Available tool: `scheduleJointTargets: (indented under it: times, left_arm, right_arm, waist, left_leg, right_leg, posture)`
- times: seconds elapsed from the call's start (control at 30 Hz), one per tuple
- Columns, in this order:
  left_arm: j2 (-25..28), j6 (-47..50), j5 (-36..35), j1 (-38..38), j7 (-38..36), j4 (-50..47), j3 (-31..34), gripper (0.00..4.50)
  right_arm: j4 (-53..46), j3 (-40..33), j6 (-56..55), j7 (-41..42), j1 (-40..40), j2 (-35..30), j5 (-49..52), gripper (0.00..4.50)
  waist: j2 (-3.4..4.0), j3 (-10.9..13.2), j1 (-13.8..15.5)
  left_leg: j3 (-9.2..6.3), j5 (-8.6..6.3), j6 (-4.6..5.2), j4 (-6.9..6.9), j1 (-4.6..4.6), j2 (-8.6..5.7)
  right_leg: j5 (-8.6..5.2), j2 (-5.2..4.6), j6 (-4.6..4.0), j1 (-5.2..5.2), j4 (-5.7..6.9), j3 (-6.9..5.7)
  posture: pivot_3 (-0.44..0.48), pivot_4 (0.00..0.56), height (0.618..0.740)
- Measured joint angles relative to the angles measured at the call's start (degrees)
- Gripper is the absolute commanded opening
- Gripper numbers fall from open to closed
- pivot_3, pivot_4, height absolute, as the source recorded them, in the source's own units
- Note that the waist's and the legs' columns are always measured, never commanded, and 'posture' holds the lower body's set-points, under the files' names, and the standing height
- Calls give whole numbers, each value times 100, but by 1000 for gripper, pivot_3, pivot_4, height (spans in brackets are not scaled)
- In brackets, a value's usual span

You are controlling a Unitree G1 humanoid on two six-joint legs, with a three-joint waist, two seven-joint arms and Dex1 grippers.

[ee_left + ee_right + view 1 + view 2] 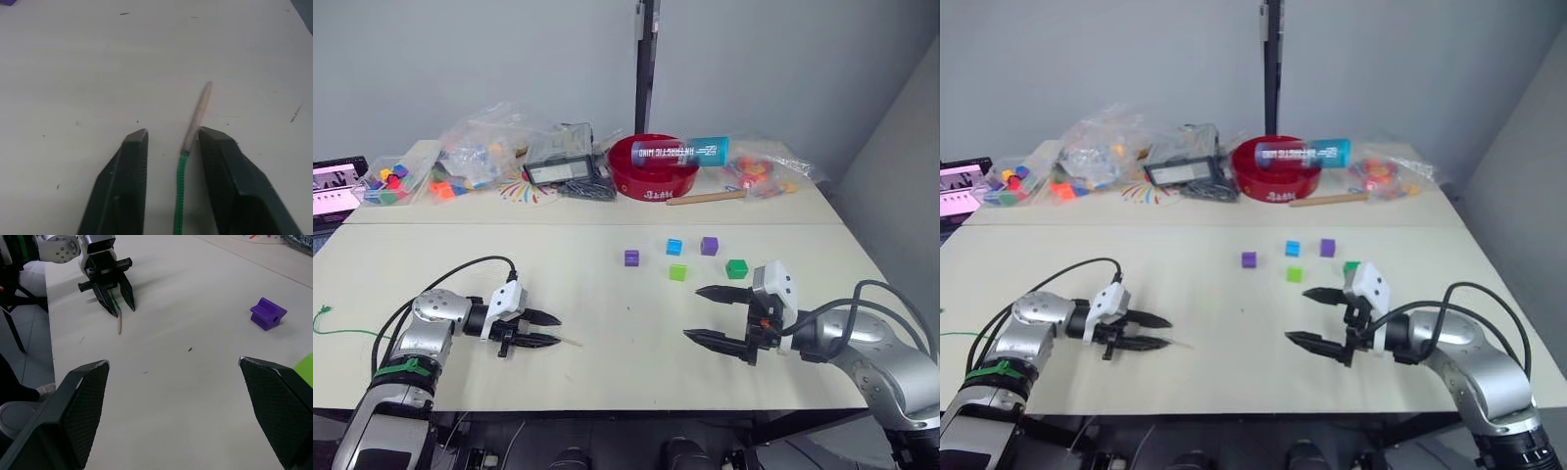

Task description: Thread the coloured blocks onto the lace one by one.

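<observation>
Left tool (548,329) spread, low over the tabletop (607,313); lace (181,186) lies between its fingers, against one, pale tip (198,115) protruding past them. Right tool (705,315) spread wide, empty. Coloured blocks (677,272) just beyond the right tool.

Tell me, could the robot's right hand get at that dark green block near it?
Probably yes. The right hand is open and the dark green block lies loose on the table just beyond it, with nothing between them, though the hand points sideways and would need to turn.
</observation>
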Motion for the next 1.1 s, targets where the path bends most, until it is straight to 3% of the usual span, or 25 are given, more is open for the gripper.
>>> scheduleJointTargets:
  times: [0.07,0.47,0.8,0.93,1.1]
  left_arm:
    - [0,-90,3,-14,-72,20,-44,16]
    - [25,-16,-104,89,-4,-265,-139,16]
    - [489,1800,-682,692,377,-2636,344,16]
    - [553,2147,-701,957,586,-3149,402,16]
    - [678,2357,-704,1344,769,-3591,535,16]
  right_arm:
    - [0,-23,3,-7,0,-7,37,4500]
    - [6,-26,3,-75,-6,-7,46,4500]
    - [151,-375,-69,-823,419,183,-232,4500]
    - [248,-573,-177,-1341,499,436,-449,4500]
    - [881,-833,-236,-3032,443,1132,-1404,4500]
  waist:
    - [14,-10,-4]
    - [22,-17,-5]
    - [-8,2,-18]
    - [-8,2,-66]
    - [-7,4,-82]
  left_leg:
    - [0,-1,2,0,1,-1]
    - [0,-2,3,0,-1,-1]
    - [-8,-2,4,0,-15,2]
    - [-8,-2,4,0,-15,4]
    - [-5,-2,3,-1,-15,3]
  right_leg:
    - [0,-1,1,2,-1,0]
    - [-3,-1,4,3,-5,1]
    - [-4,2,4,-13,-5,-2]
    - [-6,4,1,-13,-4,-2]
    - [-6,4,0,-16,-3,1]
  posture:
    - [0,150,731]
    - [0,150,731]
    - [0,150,731]
    - [0,150,731]
    - [0,150,731]
